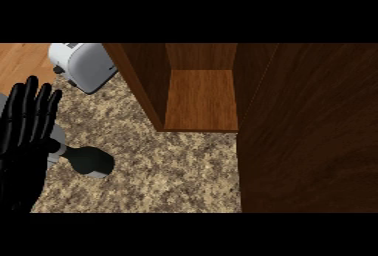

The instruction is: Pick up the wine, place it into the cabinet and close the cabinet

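You have one wine bottle (pixel 90 160), one cabinet (pixel 221 95), one toaster (pixel 83 65) and one hand in sight. The wine bottle is dark, nearly black, with a rounded body that catches a dull sheen and a paler grey part toward its lower right end; it lies on the speckled counter (pixel 170 170) near the counter's left edge, partly tucked behind the hand. You cannot tell from here whether it is upright or tipped.

The cabinet sits at the counter's back, right of centre. Its door (pixel 310 130) stands open, running along the counter's right side as a broad dark wooden panel. Inside you see a lighter wooden shelf (pixel 201 99) with nothing on it.

The toaster, silver-grey, stands at the back left corner of the counter, just beside the cabinet's left wall.

Your left hand (pixel 23 135) shows at the left edge, fingers straight and pointing up, holding nothing. The right hand does not show.
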Motion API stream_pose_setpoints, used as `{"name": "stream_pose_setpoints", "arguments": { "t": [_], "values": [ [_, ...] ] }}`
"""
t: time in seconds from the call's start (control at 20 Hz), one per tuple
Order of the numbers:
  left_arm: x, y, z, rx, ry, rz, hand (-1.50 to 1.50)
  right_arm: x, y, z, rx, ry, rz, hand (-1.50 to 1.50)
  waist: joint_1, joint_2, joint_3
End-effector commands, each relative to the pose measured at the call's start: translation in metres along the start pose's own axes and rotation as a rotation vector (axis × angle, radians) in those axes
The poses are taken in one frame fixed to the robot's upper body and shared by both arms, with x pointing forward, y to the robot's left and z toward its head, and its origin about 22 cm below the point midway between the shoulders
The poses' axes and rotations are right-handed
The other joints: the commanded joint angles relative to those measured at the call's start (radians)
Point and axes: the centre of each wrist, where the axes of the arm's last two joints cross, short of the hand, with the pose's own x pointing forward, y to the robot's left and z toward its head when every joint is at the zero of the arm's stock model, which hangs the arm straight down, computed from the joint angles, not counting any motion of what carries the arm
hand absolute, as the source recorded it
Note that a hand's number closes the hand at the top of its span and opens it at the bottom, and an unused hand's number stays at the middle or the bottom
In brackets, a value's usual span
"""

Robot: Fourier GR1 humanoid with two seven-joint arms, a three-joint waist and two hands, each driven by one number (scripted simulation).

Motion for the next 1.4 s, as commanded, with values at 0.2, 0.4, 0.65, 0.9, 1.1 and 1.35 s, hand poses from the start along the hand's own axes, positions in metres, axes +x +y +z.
{"name": "stream_pose_setpoints", "arguments": {
  "t": [0.2,0.4,0.65,0.9,1.1,1.35],
  "values": [
    [-0.014,0.077,-0.020,-0.052,-0.096,0.000,-1.50,0.012,-0.023,0.022,0.011,-0.066,-0.006,-1.50,-0.036,0.021,-0.033],
    [-0.041,0.043,-0.014,-0.057,0.129,0.345,-1.50,0.003,0.008,0.024,0.237,0.125,-0.173,-1.50,-0.027,0.024,-0.034],
    [-0.023,0.052,-0.017,-0.080,0.169,0.369,-1.50,0.032,-0.014,0.029,0.253,0.148,-0.178,-1.50,-0.024,0.019,-0.032],
    [-0.011,0.064,-0.020,-0.036,0.178,0.372,-1.50,0.059,-0.013,0.050,0.267,0.141,-0.190,-1.50,-0.026,0.019,-0.032],
    [-0.025,0.065,-0.027,-0.042,0.175,0.388,-1.50,0.055,-0.008,0.050,0.249,0.151,-0.201,-1.50,-0.027,0.020,-0.032],
    [-0.012,0.070,-0.036,-0.048,0.181,0.368,-1.50,0.052,-0.013,0.028,0.270,0.154,-0.187,-1.50,-0.024,0.020,-0.032]
  ]
}}
